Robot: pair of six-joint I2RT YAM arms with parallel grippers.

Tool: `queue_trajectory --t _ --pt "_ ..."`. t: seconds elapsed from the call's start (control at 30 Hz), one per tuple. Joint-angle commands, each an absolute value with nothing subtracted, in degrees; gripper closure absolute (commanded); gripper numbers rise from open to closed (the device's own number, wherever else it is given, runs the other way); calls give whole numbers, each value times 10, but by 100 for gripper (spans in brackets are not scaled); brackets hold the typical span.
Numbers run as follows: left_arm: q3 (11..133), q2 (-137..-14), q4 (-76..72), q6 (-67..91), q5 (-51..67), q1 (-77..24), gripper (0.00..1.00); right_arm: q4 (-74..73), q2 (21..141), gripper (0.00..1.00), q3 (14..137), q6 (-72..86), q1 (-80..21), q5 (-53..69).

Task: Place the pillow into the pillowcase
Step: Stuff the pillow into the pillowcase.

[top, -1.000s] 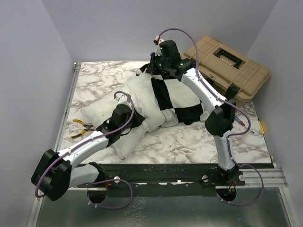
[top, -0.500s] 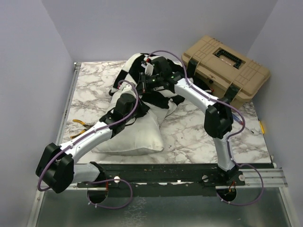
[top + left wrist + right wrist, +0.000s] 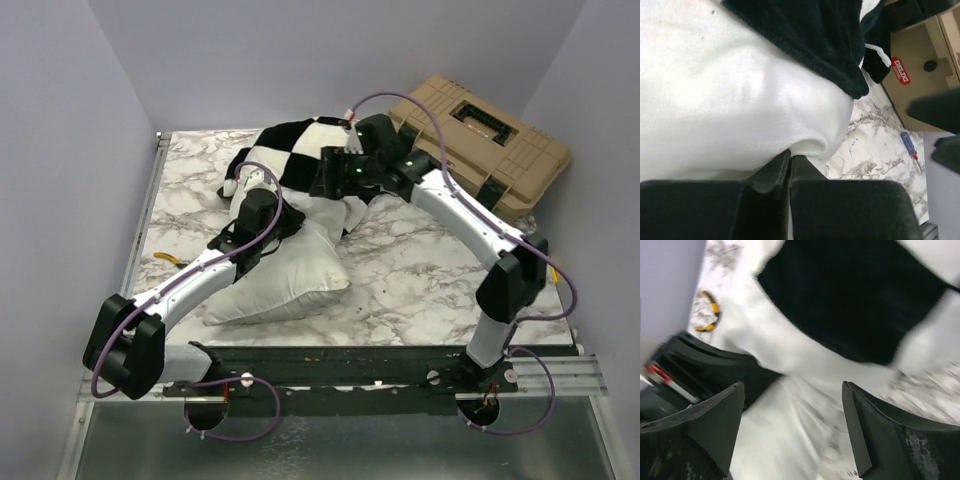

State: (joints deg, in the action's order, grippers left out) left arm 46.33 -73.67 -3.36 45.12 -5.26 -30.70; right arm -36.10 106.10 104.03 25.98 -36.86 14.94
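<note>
Marble-patterned table (image 3: pixel 420 290) carries the pillow (image 3: pixel 290 285) at left centre; its near end is bare, its far end sits inside the checkered pillowcase (image 3: pixel 295 150). I read the left gripper (image 3: pixel 790 159) as clenched on white pillow fabric. Right gripper (image 3: pixel 792 386) hovers over the pillowcase, jaws spread, grasping nothing. Tan tool case (image 3: pixel 480 140) stands far right.

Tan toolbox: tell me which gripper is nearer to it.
Right. The right gripper is open over the pillowcase, just left of the toolbox; the left gripper is farther left, shut on the pillow.
</note>
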Motion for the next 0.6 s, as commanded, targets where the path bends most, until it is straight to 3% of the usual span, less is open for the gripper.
queue_trajectory --t 0.0,0.1,0.33,0.57 --pt "485 -755 -44 465 -76 -279 100 -356 1000 17 911 272 -307 63" --pt "494 -764 -41 469 -67 -266 100 -323 985 21 841 260 -296 53" --pt "523 -783 -30 474 -37 -249 100 -235 1047 43 779 259 -296 85" --pt "543 -797 -24 477 -8 -246 100 -136 1137 39 822 296 -298 108"
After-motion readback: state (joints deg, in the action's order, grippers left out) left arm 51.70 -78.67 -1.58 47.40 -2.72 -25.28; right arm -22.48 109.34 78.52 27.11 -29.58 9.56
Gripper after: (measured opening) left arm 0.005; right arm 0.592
